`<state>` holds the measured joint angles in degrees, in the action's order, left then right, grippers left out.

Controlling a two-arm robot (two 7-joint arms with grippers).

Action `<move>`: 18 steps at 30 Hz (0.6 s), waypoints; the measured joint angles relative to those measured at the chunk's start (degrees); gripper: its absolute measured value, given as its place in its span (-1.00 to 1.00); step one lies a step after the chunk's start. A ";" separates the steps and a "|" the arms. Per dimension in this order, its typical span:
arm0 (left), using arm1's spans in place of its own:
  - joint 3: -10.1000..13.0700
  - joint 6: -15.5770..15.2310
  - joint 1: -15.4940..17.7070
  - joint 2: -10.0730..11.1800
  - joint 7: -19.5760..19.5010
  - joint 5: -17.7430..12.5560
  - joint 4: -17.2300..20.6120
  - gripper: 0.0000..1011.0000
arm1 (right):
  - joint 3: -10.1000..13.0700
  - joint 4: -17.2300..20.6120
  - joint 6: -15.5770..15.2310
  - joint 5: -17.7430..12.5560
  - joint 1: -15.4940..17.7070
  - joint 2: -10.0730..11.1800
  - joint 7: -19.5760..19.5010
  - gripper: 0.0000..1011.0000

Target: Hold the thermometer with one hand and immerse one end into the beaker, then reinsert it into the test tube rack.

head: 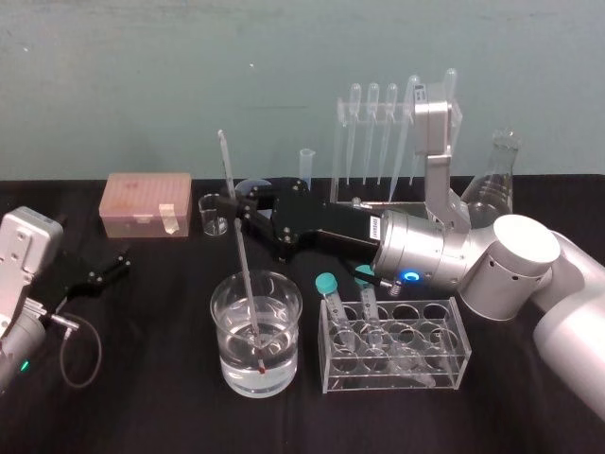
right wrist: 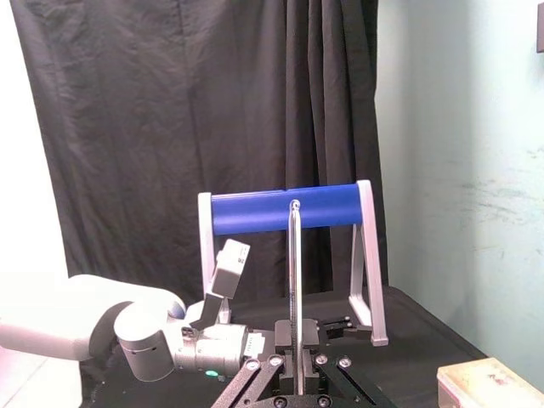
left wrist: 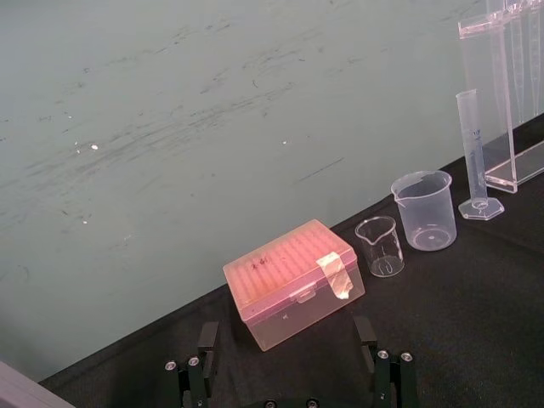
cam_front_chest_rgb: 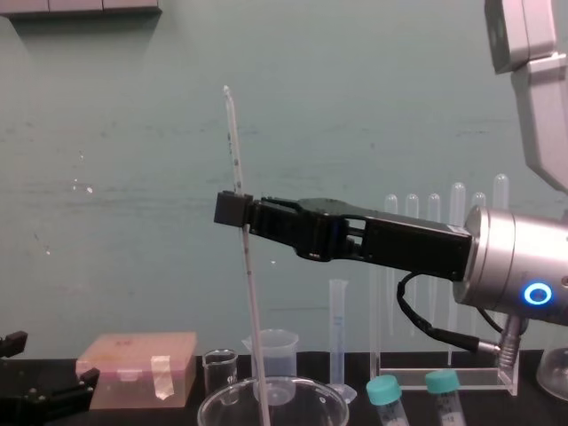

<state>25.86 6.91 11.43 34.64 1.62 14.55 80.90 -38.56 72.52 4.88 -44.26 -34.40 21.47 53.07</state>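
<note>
Nearest of all, the beaker (head: pixel 256 331) stands at the front middle of the black surface (head: pixel 142 397), partly filled with clear liquid, and just to its right sits a low clear tube holder (head: pixel 395 345) with two teal-capped tubes in it. From the beaker rises the thermometer (head: pixel 247 274) – its red tip lies under the liquid close to the glass bottom, and its stem leans a little, the top tipping left and toward the far wall. The right hand (head: pixel 234 210) reaches in from the right, above the beaker, and its black fingers are clamped on the stem about two-thirds of the way up; from the chest the rod (cam_front_chest_rgb: pixel 252 302) stands well clear above and below that grip (cam_front_chest_rgb: pixel 232 210). Far right, by the wall, the tall test tube rack (head: pixel 388 142) carries a row of pipettes. The left hand (head: pixel 113 265) rests low at the left edge of the surface, its fingers spread wide (left wrist: pixel 289 374) – nothing between them. Beyond it, at the far left, lie a pink box (head: pixel 148 203) and a tiny glass beaker (head: pixel 214 215).
</note>
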 joint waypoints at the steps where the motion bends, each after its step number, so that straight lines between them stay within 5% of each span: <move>1: 0.00 0.00 0.00 0.00 0.00 0.00 0.00 0.99 | -0.01 -0.01 0.00 0.00 0.00 -0.01 0.00 -0.89; 18: 0.00 0.00 0.00 0.00 0.00 0.00 0.00 0.99 | -0.10 -0.16 -0.02 -0.01 -0.01 0.03 0.10 -0.89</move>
<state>25.86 6.91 11.43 34.65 1.62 14.55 80.90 -38.66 72.36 4.85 -44.27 -34.42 21.50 53.16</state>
